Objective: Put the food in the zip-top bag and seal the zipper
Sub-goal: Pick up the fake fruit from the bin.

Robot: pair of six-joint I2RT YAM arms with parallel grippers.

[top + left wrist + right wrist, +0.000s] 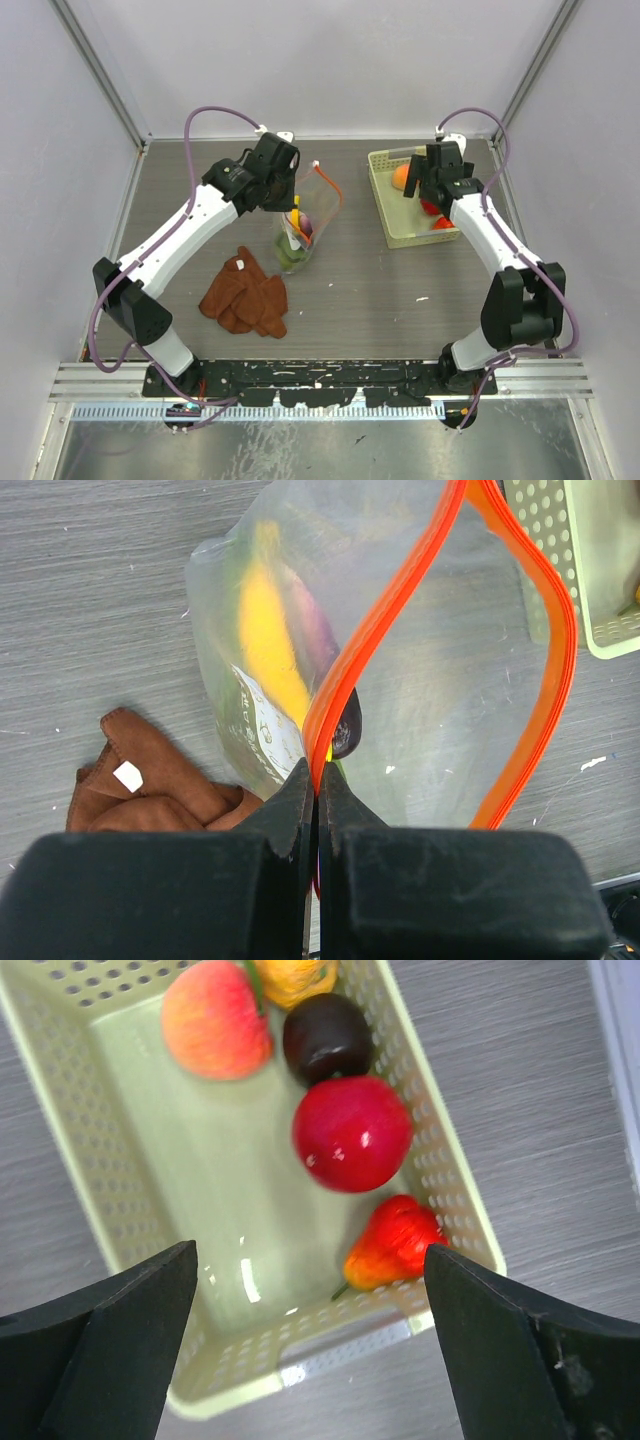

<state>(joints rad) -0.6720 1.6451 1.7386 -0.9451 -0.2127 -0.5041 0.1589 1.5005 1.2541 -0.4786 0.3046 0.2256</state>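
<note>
Warily, my left pincer (317,775) pinches the zipper (400,610); right pincer (310,1260) agape; slick apple (352,1132) at twelve o'clock could squirt free.

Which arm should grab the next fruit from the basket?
Right. The right hand, open, hovers over the basket and red apple; the left hand is shut on the zipper.

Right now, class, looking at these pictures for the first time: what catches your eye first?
The clear plastic zip-top bag with its orange-red zipper strip is pinched mid-table in the shut left gripper. Next comes the glossy red apple in the pale green slotted basket at the right rear, under the open right gripper.
</note>
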